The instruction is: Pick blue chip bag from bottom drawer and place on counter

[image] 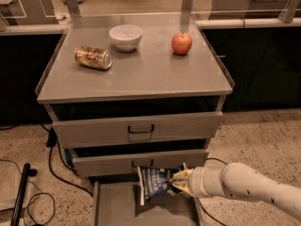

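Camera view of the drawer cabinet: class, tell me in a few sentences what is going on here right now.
The robot's gripper reaches in from the right and is shut on the right edge of the blue chip bag, holding it over the open bottom drawer. The bag is not yet on the counter, where a gold can, a white bowl and a red apple sit.

Dim light; claw [178, 181] with blue chip bag [154, 183] above shadowed bottom drawer [116, 207]

tool [178, 181] under middle drawer [108, 163], counter [141, 81] front free
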